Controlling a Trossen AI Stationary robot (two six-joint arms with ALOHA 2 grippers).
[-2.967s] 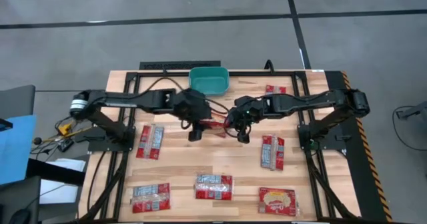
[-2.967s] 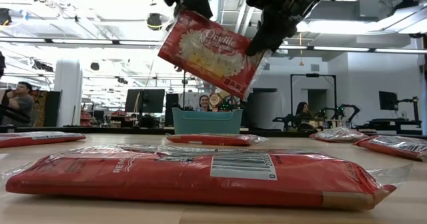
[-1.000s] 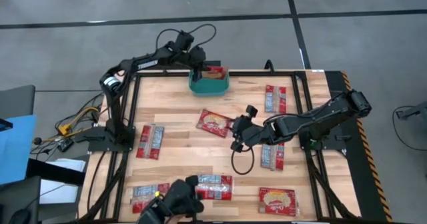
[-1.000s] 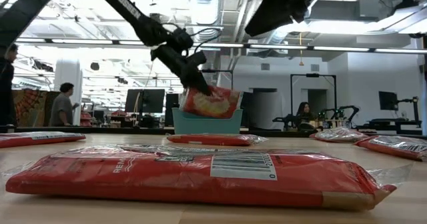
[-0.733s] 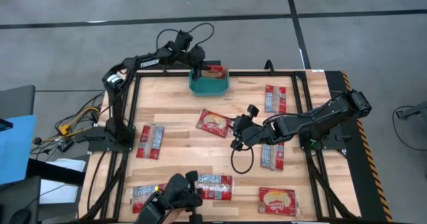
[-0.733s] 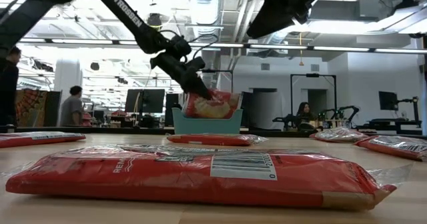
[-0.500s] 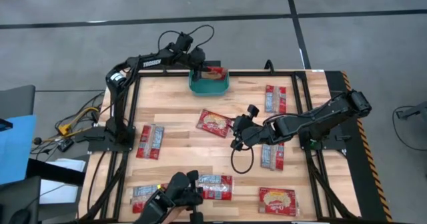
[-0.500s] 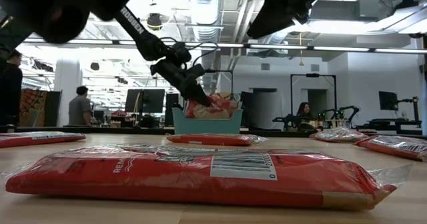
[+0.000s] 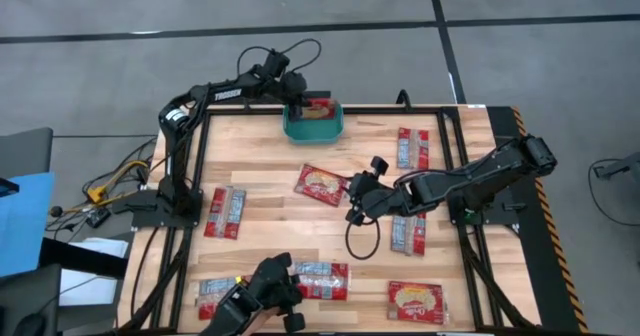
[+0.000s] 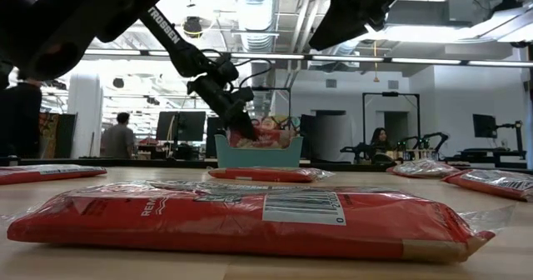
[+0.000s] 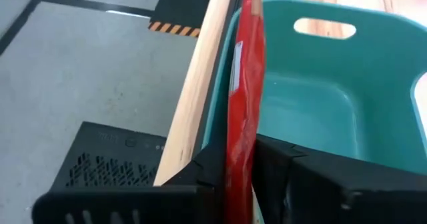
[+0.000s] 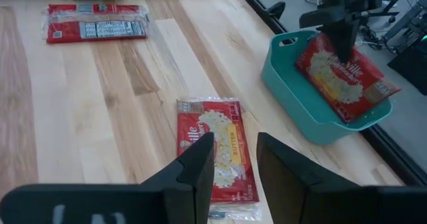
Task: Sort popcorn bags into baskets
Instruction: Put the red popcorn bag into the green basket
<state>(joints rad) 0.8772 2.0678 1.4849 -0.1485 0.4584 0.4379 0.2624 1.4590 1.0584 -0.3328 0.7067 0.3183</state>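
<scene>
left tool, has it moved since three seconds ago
Yes. The left tool went from mid-table to the teal basket at the far edge, shut on a popcorn bag.

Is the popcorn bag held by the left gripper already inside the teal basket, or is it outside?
Partly inside. The left gripper is shut on the popcorn bag, whose lower part sits in the basket while its upper edge leans over the rim.

High view: straight down over the whole table. Low view: table-top level, facing the room. Both share the teal basket (wrist views too).
</scene>
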